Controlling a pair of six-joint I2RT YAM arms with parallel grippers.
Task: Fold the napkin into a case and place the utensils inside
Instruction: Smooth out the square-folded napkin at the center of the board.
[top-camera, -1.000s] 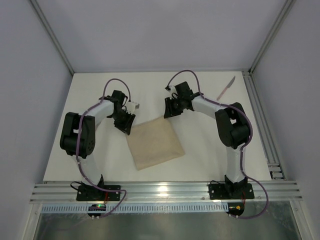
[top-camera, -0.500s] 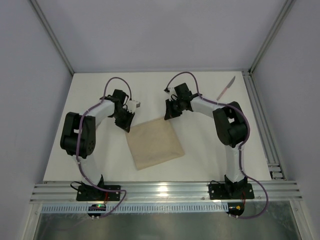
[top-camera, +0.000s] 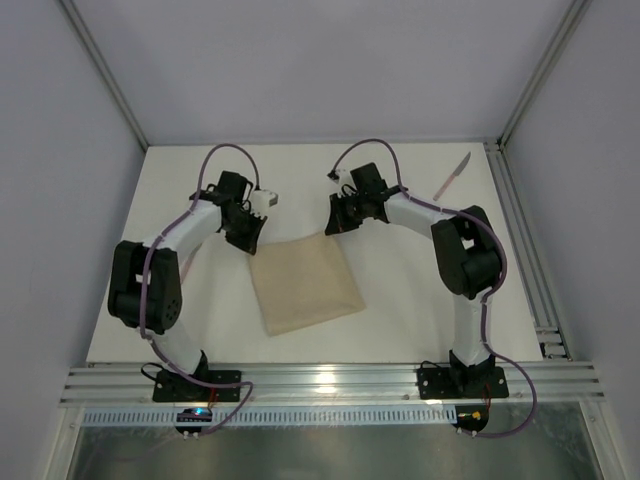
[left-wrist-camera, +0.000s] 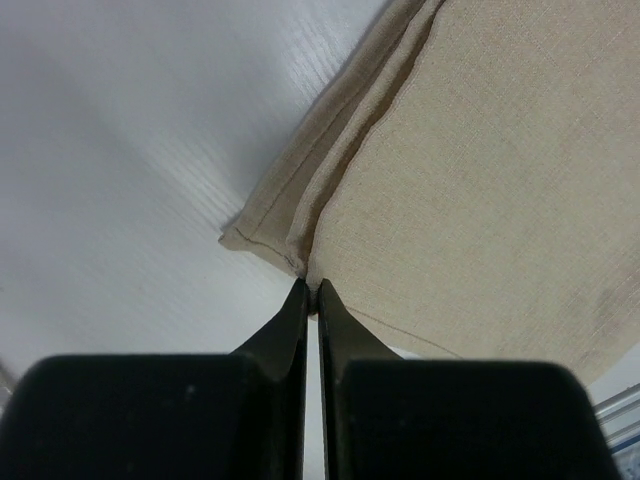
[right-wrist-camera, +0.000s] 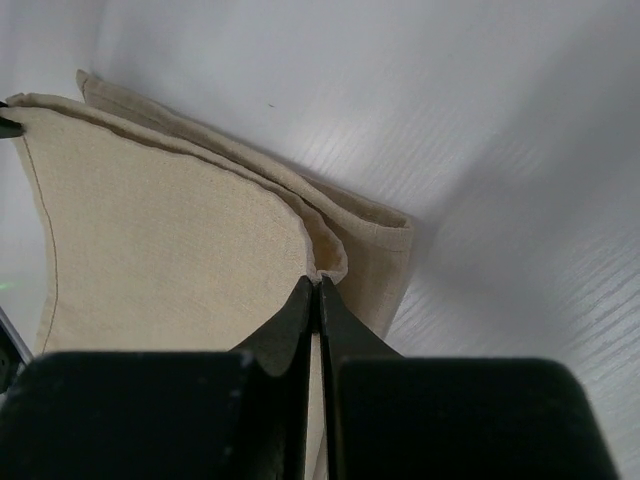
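Left wrist: left pincer (left-wrist-camera: 311, 290) clamped on a far corner of the napkin (left-wrist-camera: 480, 170).
Right wrist: right pincer (right-wrist-camera: 313, 285) clamped on the other far corner, probably so both can fold the cloth evenly.

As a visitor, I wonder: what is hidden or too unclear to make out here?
Top view: the jaws' tips at the far corners of the napkin, too small for detail.
Both wrist views: how many cloth layers are pinched, hidden between the shut jaws.
Top view: the knife, too small for detail; outside both wrist views.
Wrist views: most of the napkin, cut off by frame edges.
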